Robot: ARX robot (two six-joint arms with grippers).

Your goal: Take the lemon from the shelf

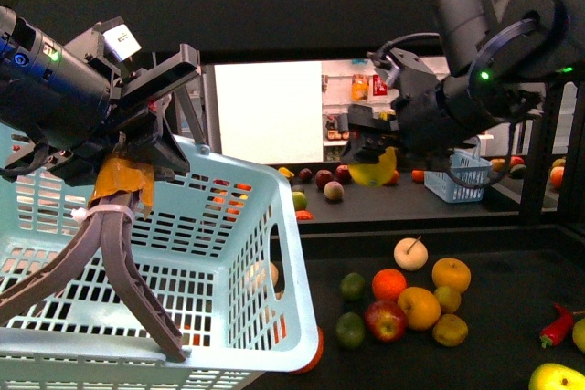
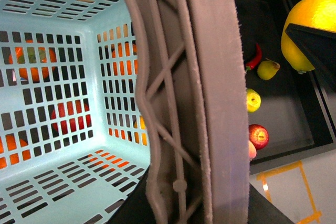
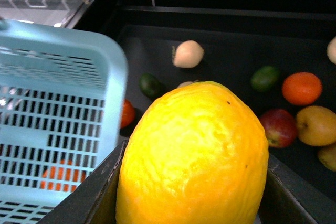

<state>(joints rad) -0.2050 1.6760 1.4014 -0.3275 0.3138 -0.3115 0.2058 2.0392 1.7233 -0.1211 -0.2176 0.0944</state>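
The yellow lemon (image 1: 377, 172) hangs in the air above the black shelf tier (image 1: 512, 248), with my right gripper (image 1: 369, 149) shut on it. In the right wrist view the lemon (image 3: 191, 150) fills the space between the dark fingers (image 3: 86, 200). It also shows in the left wrist view, where the lemon (image 2: 310, 22) is at the edge. My left gripper (image 1: 119, 180) is shut on the grey-brown basket handle (image 1: 123, 267) and holds the light-blue basket (image 1: 228, 253) tilted, left of the lemon. The handle (image 2: 210, 103) hides the left jaws.
Several loose fruits (image 1: 416, 303) lie on the tier below the lemon, with a pale round fruit (image 1: 410, 253) and a red chili (image 1: 558, 324). The thick black upper tier edge (image 1: 274, 15) runs overhead. A small blue basket (image 1: 457, 175) stands further back.
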